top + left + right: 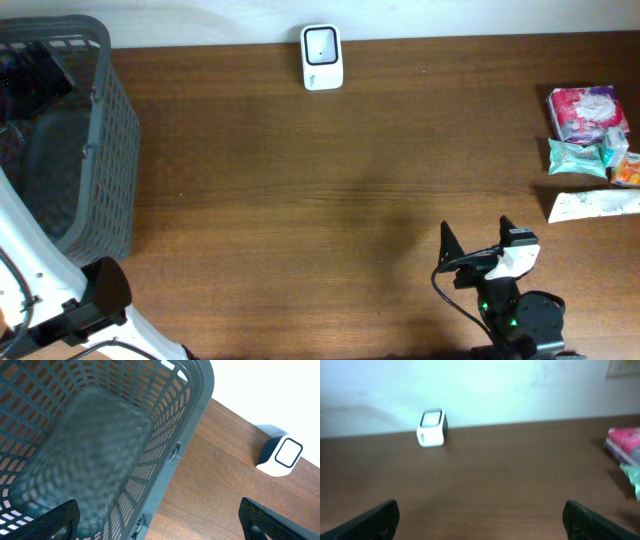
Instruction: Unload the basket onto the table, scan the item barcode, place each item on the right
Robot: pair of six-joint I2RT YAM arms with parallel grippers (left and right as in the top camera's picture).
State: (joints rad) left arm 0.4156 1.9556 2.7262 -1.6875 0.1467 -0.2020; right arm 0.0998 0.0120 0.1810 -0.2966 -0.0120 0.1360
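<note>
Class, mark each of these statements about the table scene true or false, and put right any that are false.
1. The grey basket stands at the left end of the table. True.
2. The white scanner lies inside the basket. False: it stands on the table at the far edge, apart from the basket.
3. The right gripper holds a packet. False: its jaws are open and empty.
4. The packets lie together at the right edge of the table. True.
</note>
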